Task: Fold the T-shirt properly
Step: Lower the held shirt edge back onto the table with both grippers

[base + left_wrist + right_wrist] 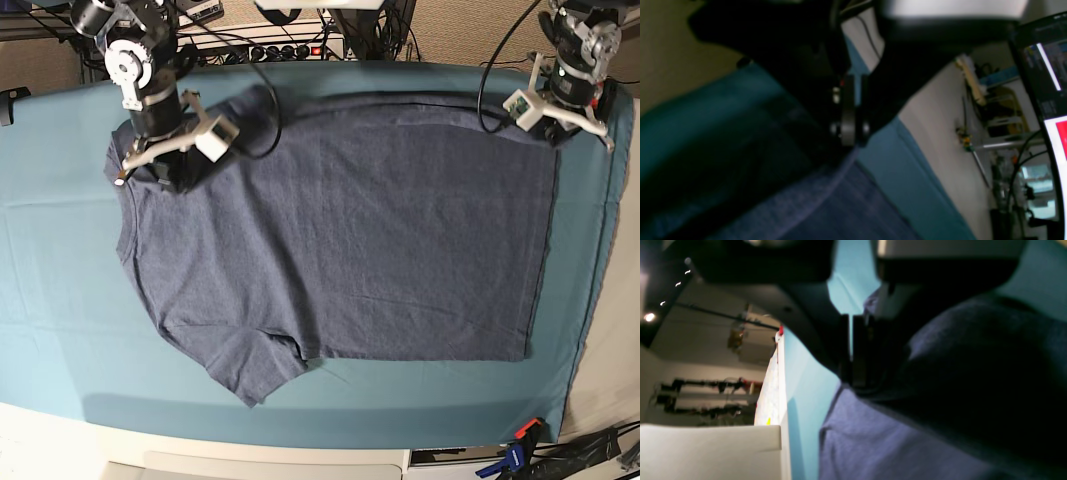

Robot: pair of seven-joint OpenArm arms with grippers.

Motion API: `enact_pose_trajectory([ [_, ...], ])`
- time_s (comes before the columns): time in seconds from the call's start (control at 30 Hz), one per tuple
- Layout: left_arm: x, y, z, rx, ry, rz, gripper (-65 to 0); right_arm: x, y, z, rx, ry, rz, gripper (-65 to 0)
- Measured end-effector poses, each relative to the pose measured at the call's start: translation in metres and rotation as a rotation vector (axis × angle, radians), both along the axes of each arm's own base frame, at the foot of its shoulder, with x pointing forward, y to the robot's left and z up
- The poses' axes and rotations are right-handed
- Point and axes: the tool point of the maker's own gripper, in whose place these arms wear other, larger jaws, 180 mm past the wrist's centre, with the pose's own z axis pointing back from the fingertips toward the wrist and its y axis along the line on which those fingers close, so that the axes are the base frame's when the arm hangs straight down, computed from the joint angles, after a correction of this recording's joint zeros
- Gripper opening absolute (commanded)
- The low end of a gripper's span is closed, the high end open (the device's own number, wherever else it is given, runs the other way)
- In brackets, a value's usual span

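Overhead: heathered slate-blue cotton T-shirt (340,230) spread out on teal table cloth (60,330), hem toward left arm, one short sleeve pointing to near edge. Right gripper (852,340) pinched together on shirt's far shoulder-side corner. Left gripper (855,110) clamped on far hem corner. Both corners lifted well off cloth.

Both wrist views are blurred. In the base view the right gripper (160,172) hides part of the T-shirt (350,240); no lettering shows on the shirt.
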Motion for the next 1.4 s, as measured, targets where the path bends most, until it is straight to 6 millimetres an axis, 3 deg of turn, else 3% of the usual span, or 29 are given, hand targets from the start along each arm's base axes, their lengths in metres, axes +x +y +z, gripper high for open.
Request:
enact_pose_trajectory([
  [0.1,0.011,-0.003,0.004,-0.02,-0.017,-0.005,-65.0,0.005,0.003,0.0,0.044,0.007,-0.01,-65.0],
  [0.2,0.013,-0.009,0.001,-0.06,0.01,-0.014,-65.0,0.004,0.005,-0.015,0.064,0.046,-0.015,-65.0],
  [0.33,0.02,-0.009,0.005,-0.062,-0.008,-0.019,-65.0,0.009,-0.003,-0.037,0.069,0.091,-0.052,-65.0],
  [0.57,0.033,-0.006,0.009,-0.057,-0.037,-0.015,-65.0,0.038,-0.022,-0.048,0.055,0.084,-0.102,-65.0],
  [0.77,0.041,0.002,-0.001,-0.085,-0.025,0.006,-65.0,0.05,-0.039,-0.07,0.037,0.119,-0.167,-65.0],
  [1.03,0.045,0.0,0.0,-0.092,-0.031,-0.009,-65.0,0.054,-0.029,-0.071,0.072,0.108,-0.161,-65.0],
  [1.4,0.045,0.0,0.0,-0.092,-0.03,-0.008,-65.0,0.054,-0.03,-0.07,0.072,0.105,-0.163,-65.0],
])
